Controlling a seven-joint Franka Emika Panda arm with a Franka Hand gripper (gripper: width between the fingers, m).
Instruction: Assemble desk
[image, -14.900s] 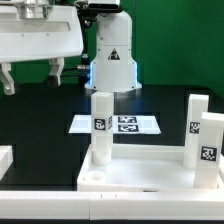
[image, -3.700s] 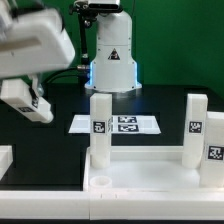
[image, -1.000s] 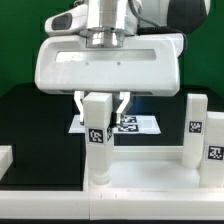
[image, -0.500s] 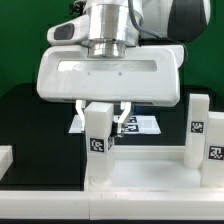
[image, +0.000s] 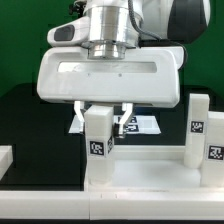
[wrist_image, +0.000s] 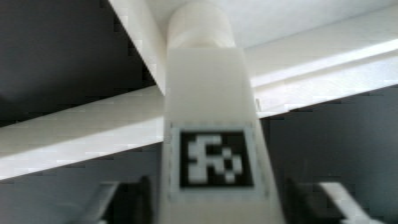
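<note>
The white desk top (image: 150, 175) lies at the front with its rim up. My gripper (image: 102, 115) is shut on a white peg leg (image: 98, 140) with a square tag. It holds the leg upright at the top's corner on the exterior view's left. The leg's foot reaches the top; I cannot tell whether it sits in a socket. In the wrist view the leg (wrist_image: 210, 110) fills the middle between my gripper's (wrist_image: 226, 200) two fingers, with the top's rim behind it. Two more tagged legs (image: 198, 125) (image: 212, 140) stand on the exterior view's right.
The marker board (image: 142, 124) lies on the black table behind the desk top, partly hidden by my hand. A white part (image: 4, 158) shows at the left edge of the exterior view. A green wall is behind.
The gripper came from the upper left of the exterior view and closed on the left leg. Over the last second it moved down and nearer with the leg; it has since held still.
</note>
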